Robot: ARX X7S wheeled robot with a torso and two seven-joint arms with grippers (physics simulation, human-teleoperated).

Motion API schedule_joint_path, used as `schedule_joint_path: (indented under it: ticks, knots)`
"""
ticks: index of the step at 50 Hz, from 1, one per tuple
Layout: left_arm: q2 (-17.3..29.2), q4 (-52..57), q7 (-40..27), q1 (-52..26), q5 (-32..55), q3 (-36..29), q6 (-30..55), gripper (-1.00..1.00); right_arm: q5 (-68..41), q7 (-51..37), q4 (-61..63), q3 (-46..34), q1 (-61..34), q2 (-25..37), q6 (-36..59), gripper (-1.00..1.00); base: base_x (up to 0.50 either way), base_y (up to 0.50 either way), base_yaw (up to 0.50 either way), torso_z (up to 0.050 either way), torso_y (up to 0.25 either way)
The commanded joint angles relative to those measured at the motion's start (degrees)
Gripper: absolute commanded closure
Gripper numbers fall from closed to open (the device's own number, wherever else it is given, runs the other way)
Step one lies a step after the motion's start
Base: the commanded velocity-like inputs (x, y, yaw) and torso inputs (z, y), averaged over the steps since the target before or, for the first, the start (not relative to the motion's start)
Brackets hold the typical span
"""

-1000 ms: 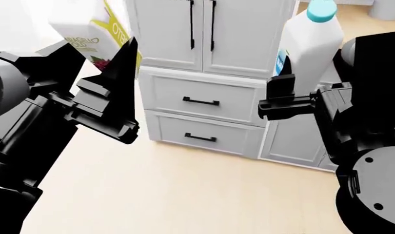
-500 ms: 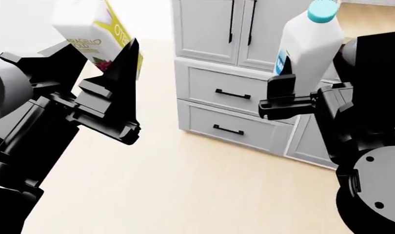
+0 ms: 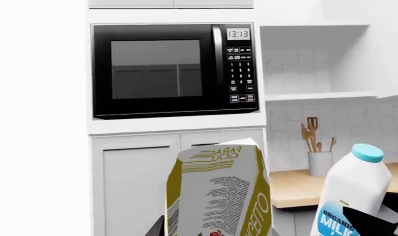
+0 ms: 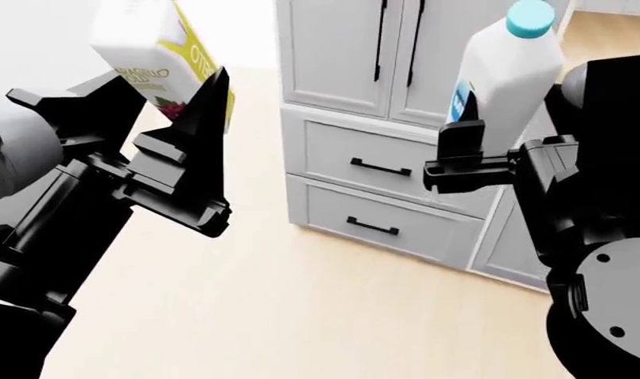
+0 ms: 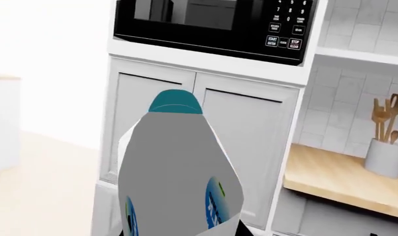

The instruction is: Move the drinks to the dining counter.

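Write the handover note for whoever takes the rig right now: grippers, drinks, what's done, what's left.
Left gripper: shut on the yellow-green carton, held raised.
Right gripper: shut on the teal-capped milk bottle, upright.
Ahead: white cabinet drawers, microwave, utensil pot on the worktop.
Done: two drinks picked up.
Left: deliver these two to the dining counter.

Both arms are matte black with angular, faceted housings. The left gripper (image 4: 162,110) carries long, pointed, wedge-shaped black jaws. The right gripper (image 4: 478,154) shows blocky black jaws. Grey rounded joint casings; the right arm's lower casing bears small dark screw holes.
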State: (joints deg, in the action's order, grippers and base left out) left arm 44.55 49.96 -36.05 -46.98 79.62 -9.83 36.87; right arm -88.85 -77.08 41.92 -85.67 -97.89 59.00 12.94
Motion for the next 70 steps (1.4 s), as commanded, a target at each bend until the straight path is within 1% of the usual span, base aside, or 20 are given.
schedule_joint_path:
  ticks: [1,52,70]
  knots:
    - [0.1,0.3,-0.5,0.0,0.0,0.8,-0.6,1.0,1.1,-0.7,0.2,2.1,-1.2,-0.1,1.0,1.0,0.36,0.33,0.0,0.0,0.0]
    - [-0.1,-0.3,0.3,0.1,-0.8,0.0,-1.0,1.0,1.4,0.1,-0.7,2.8,-0.1,-0.1,1.3,1.0,0.36,0.45,0.0,0.001,0.003]
    - [0.2,-0.1,0.1,-0.4,-0.4,-0.3,-0.9,1.0,1.2,0.1,-0.8,2.8,-0.5,-0.6,2.8,1.0,0.36,0.45,0.0,0.001,0.003]
